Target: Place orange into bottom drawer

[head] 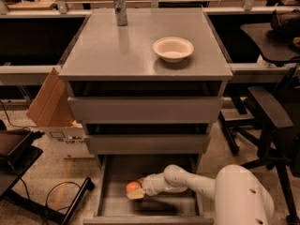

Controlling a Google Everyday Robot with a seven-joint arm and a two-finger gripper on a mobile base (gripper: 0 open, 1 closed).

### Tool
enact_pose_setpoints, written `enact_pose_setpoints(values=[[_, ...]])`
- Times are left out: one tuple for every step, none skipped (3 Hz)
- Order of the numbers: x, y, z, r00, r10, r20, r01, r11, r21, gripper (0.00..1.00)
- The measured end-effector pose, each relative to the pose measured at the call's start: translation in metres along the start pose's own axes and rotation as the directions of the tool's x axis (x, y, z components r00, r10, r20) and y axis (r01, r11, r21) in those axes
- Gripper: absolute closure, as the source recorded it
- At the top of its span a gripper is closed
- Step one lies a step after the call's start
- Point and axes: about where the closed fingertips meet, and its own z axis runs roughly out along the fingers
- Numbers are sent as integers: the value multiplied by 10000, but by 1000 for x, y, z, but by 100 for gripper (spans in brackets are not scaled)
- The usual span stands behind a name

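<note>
The bottom drawer [112, 205] is pulled open below the two shut grey drawers, showing its flat grey floor. The orange [132, 187] sits low inside it, left of the middle. My gripper [136, 191] reaches in from the right on a white arm and is at the orange, its pale fingertips [135, 195] around the fruit's lower side. The orange looks held close to the drawer floor.
On the cabinet top stand a white bowl [173, 48] and a metal can [121, 8]. A cardboard box [51, 108] leans at the cabinet's left. Black chairs [267, 116] stand at the right, a dark stand and cables at the lower left.
</note>
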Motion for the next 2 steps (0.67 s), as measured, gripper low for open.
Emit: enact_pose_setpoints(values=[[12, -20, 6, 9998, 35, -200, -28, 9994, 348, 100], [19, -32, 18, 9941, 131, -1080, -33, 9959, 907, 100]])
